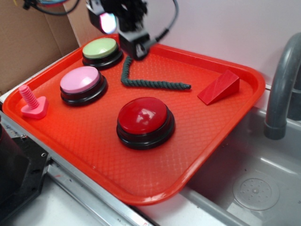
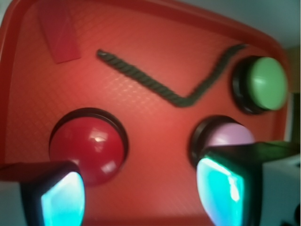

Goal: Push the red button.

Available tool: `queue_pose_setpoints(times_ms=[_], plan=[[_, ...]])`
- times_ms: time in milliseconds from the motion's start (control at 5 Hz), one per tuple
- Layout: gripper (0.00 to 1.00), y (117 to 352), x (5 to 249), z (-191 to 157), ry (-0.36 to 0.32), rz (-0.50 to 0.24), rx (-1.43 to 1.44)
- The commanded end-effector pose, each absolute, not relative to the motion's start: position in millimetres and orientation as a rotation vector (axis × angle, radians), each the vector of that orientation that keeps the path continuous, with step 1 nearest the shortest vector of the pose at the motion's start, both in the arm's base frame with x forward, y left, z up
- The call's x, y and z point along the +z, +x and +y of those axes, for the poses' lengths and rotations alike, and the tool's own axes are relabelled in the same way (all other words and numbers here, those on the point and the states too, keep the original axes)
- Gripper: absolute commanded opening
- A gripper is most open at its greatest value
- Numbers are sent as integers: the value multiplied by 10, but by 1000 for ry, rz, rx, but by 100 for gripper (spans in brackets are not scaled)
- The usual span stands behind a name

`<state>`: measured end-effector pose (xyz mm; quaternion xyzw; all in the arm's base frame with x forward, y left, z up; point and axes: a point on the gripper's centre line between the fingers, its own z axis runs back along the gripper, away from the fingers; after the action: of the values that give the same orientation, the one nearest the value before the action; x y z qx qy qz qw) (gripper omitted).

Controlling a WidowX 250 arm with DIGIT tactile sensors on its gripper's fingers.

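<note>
- My end effector (image 1: 133,40) hangs at the back of the tray (image 1: 94,155), between the green button (image 1: 100,48) and the rope (image 1: 150,84); fingers spread wide, nothing held.
- In the wrist view, one finger (image 2: 61,195) covers the near edge of the red button (image 2: 89,146), the other (image 2: 223,186) overlaps the pink button (image 2: 230,135).
- Red button sits mid-tray toward the front, well apart from me, pink button to its left.
- Handling call: hard, glossy dome, likely slippery; stiff black base, light enough to skid on the tray.
- No grasp needed, I'd say: press straight down on the dome's crown; off-centre contact could slide off.
- Red wedge (image 1: 219,87) sits far right, out of the way.
</note>
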<state>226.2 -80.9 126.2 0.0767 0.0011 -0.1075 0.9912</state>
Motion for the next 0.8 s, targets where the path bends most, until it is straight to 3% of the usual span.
queue_pose_setpoints(times_ms=[0,400,600], plan=[[100,2351,1146,-1069,44,-143,-326],[100,2351,1146,-1069,44,-143,-326],[100,2261,1021,-1285,-33,-107,-325]])
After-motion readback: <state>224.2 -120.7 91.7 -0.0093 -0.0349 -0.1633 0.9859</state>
